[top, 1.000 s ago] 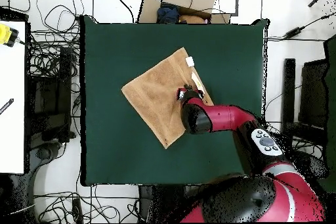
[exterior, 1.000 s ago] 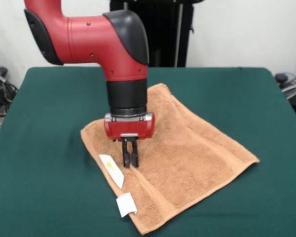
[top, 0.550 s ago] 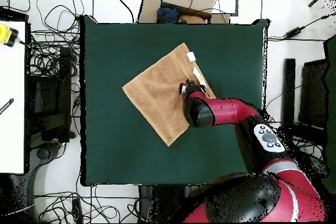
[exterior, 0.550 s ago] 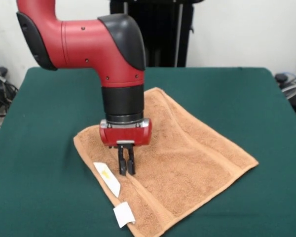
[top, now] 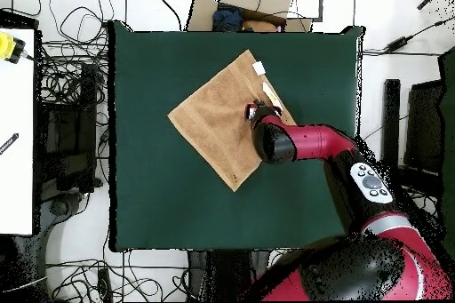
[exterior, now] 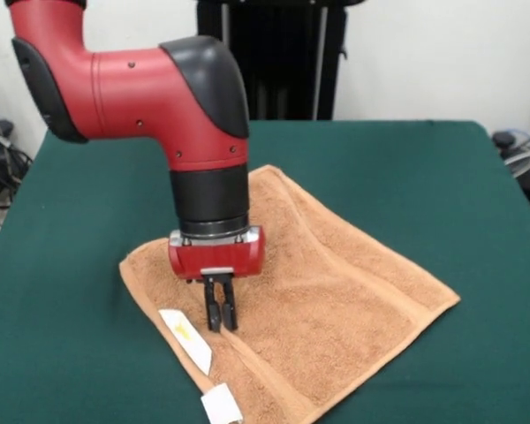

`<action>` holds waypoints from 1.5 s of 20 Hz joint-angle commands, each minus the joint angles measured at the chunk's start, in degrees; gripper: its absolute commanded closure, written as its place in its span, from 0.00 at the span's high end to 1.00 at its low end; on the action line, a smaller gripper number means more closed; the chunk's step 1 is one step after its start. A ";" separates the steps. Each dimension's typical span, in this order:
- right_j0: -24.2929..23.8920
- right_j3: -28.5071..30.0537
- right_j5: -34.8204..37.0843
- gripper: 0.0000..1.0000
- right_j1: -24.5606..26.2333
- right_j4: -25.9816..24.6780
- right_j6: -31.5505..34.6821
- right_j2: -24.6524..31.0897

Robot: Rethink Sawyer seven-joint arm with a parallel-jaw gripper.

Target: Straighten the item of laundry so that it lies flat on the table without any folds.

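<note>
The gripper (exterior: 220, 318) pinches the towel (exterior: 336, 283) near its labelled edge, fingers closed together on the cloth (spread across the table (exterior: 406, 177)). Dragging sideways could bunch it into fresh folds.

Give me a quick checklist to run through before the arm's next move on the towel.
1. Tan terry-cloth towel fully on the dark green felt table: ok.
2. Pincer closed, tips down at the cloth: ok.
3. Cloth actually pinched: cannot tell.
4. No folds: not ok, a slight ridge runs from the fingertips.
5. Second white tag at the near corner: ok.
6. Room to drag: ok.
</note>
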 commanded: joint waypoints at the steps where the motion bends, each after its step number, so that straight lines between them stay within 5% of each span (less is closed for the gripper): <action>1: -3.92 -10.52 10.55 0.00 7.23 -5.13 -19.21 9.81; 9: -2.81 -9.74 8.06 0.00 6.67 -5.48 -16.35 7.87; 10: -2.68 -9.67 7.98 1.00 6.65 -5.29 -16.32 7.62; 25: 0.23 -6.60 8.97 1.00 2.80 -2.64 -10.67 3.66; 30: 0.38 1.34 12.54 1.00 -7.25 0.50 -8.47 3.40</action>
